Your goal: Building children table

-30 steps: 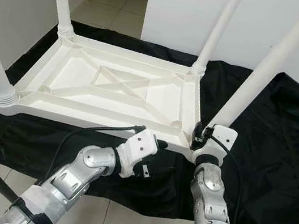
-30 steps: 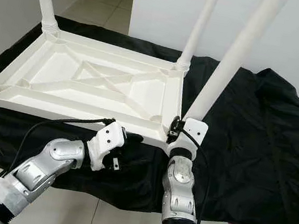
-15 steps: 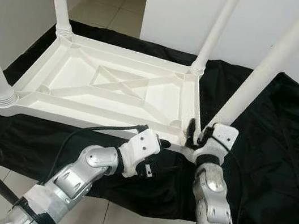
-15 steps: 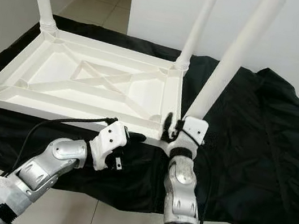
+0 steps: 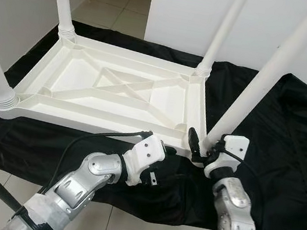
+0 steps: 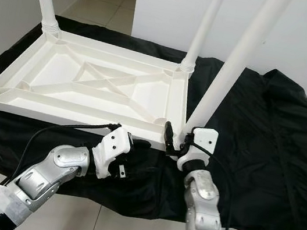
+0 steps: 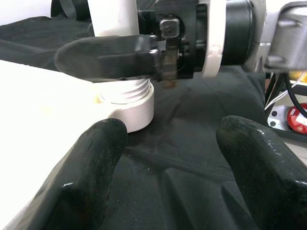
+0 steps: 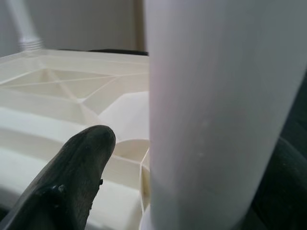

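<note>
a tiled floor and a pale wall frame a low stand draped in black cloth point(image 5: 292, 132), and on that cloth the white children's table point(image 5: 116, 88) lies upside down, its ribbed underside up and its four legs pointing at the ceiling.

the right gripper point(image 5: 201, 148) sits at the base of the near right leg point(image 5: 258, 85), just above the threaded collar where the leg enters the corner socket. one black finger point(image 8: 72, 182) stands clear of the side of the leg and the other shows as a dark edge on its far side, so the fingers stand either side of the leg. they are not clenched on it.

the left gripper point(image 6: 130, 146) hovers at the near edge of the tabletop frame, just beside that same corner, its two fingers spread apart with only black cloth between them, gripping nothing.

outward from the corner, the leg's long axis runs steeply up and leans a little to the robot's right, away from the table. the other three legs stand seated in their corners, well apart from both grippers.

the right arm is the nearer one, and i judge the coming move to be a turn about the leg's own axis to seat the thread.
</note>
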{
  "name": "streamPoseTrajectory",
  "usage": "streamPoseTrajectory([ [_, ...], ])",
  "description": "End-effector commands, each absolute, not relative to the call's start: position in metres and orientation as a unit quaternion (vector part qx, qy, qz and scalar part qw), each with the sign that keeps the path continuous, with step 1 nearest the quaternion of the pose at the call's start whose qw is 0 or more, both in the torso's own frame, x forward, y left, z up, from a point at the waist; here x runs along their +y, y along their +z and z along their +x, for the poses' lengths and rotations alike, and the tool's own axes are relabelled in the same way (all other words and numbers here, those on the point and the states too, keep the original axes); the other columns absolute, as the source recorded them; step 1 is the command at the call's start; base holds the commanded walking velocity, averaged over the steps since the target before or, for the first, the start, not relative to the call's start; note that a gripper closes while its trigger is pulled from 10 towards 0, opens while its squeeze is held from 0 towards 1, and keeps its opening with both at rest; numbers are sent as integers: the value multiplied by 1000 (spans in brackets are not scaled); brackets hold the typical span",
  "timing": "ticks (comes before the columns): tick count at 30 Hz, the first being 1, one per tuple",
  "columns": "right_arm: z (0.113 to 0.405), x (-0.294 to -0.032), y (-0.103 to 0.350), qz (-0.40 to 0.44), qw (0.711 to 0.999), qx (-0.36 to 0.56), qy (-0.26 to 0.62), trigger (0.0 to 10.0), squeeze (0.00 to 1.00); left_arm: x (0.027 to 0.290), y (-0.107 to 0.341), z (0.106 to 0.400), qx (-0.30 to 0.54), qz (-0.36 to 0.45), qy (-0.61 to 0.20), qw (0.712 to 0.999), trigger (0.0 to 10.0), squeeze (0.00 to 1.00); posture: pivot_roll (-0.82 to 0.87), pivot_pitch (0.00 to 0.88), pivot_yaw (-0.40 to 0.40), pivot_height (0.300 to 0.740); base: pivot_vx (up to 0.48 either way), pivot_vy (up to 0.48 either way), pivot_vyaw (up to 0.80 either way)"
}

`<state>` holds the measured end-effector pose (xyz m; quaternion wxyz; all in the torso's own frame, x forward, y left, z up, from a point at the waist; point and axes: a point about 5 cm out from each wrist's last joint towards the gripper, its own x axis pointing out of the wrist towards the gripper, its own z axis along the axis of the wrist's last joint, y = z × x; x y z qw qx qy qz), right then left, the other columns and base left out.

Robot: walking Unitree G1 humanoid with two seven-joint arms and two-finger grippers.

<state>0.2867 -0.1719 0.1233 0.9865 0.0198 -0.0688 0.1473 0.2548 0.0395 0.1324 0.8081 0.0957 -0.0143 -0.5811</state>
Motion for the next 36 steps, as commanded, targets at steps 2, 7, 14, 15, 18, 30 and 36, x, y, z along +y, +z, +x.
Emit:
streamPoseTrajectory([
  [2, 288, -179, 122, 16, 982, -72, 172, 10000, 0, 39, 133, 252, -10, 95, -603, 792, 10000, 0, 0, 2, -64, 740, 0, 0, 0],
  [7, 297, -177, 124, 3, 966, -63, 249, 10000, 0, 39, 135, 254, -10, 97, -604, 791, 10000, 0, 2, 3, -58, 740, 0, 0, 0],
  [14, 305, -177, 121, -14, 959, -46, 281, 2706, 0, 39, 136, 255, -12, 98, -603, 792, 10000, 0, 11, 0, -61, 740, 0, 0, 0],
  [15, 306, -177, 120, -19, 956, -42, 288, 510, 0, 39, 136, 255, -12, 99, -601, 793, 10000, 0, 13, 0, -63, 740, 0, 0, 0],
  [18, 306, -179, 115, -24, 955, -30, 294, 0, 0, 40, 137, 255, -13, 98, -599, 795, 10000, 0, 16, 0, -63, 740, 0, 0, 0],
  [30, 304, -189, 107, -18, 958, -23, 287, 9647, 0, 41, 138, 257, -13, 101, -596, 796, 10000, 0, 21, 0, -64, 740, 0, 0, 0],
  [36, 306, -189, 111, 6, 966, -28, 257, 10000, 0, 40, 138, 258, -13, 101, -597, 796, 10000, 0, 11, 0, -59, 740, 0, 0, 0],
])
